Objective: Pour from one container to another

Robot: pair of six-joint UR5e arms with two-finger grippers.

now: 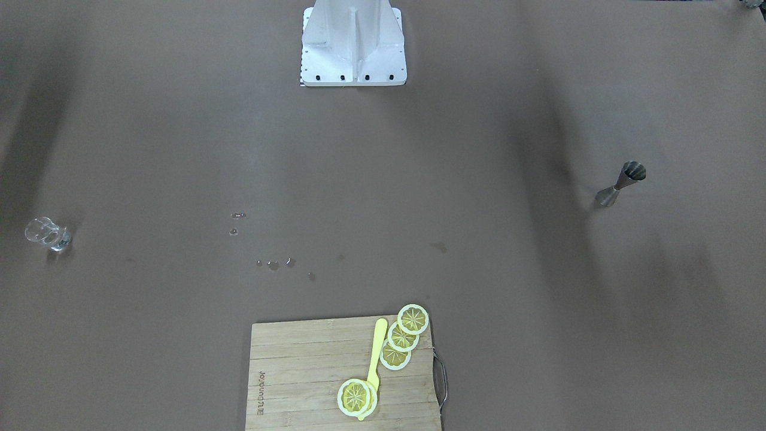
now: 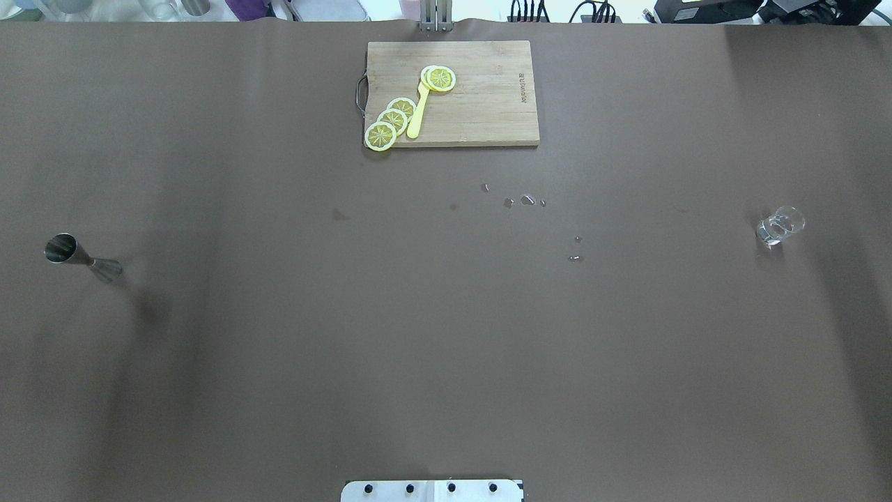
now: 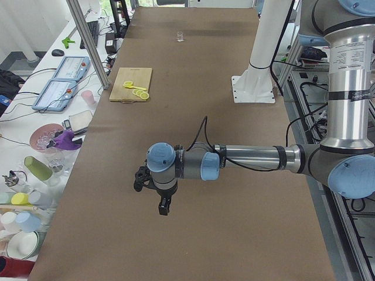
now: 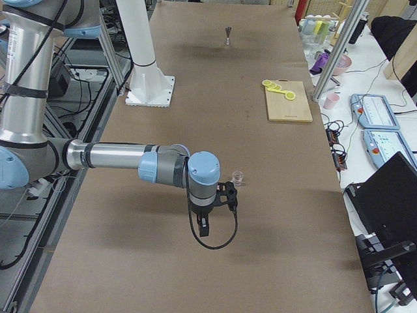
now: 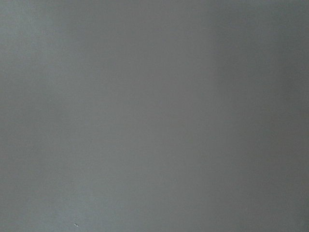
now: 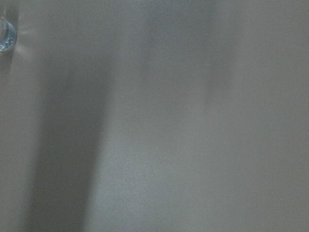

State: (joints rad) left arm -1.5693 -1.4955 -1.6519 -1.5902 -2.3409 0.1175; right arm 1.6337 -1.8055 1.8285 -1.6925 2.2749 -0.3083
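Note:
The small clear glass [image 2: 779, 225] stands upright on the brown table on my right side, also seen at the left of the front view as the glass [image 1: 48, 233]. Far off on my left side stands the steel hourglass jigger [image 2: 80, 256], the same jigger [image 1: 621, 184] at the right of the front view. My right gripper [image 4: 231, 195] hangs above the table close beside the glass [image 4: 238, 176]; the right wrist view catches only the glass's edge [image 6: 6, 35]. Over bare table hovers my left gripper [image 3: 139, 179]. I cannot tell whether either gripper is open or shut.
A bamboo cutting board [image 2: 488, 111] with lemon slices [image 2: 390, 122] and a yellow utensil [image 2: 418, 111] lies at the table's far edge. Several water drops [image 2: 526, 201] dot the middle. The white robot base [image 1: 353, 42] stands at the near edge.

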